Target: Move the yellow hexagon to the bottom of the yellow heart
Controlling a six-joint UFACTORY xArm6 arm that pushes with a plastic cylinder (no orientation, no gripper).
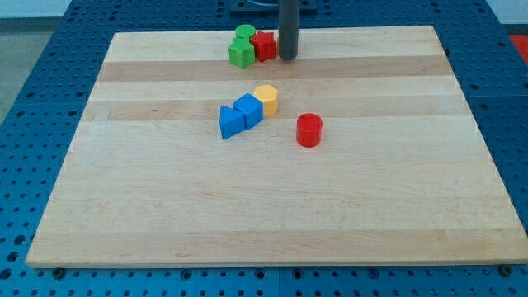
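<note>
The yellow hexagon [266,99] lies near the board's middle, a little toward the view's top, touching a blue cube [248,109] on its left. The yellow heart is mostly hidden behind my tip. My tip [288,58] rests on the board near the top edge, just right of a red block [265,45]. It is well above the yellow hexagon and slightly to its right, apart from it.
A blue triangle [232,122] sits left of and below the blue cube. A red cylinder [309,129] stands right of and below the hexagon. A green block [241,54] and a green cylinder [245,33] sit left of the red block. The wooden board [264,206] lies on a blue pegboard.
</note>
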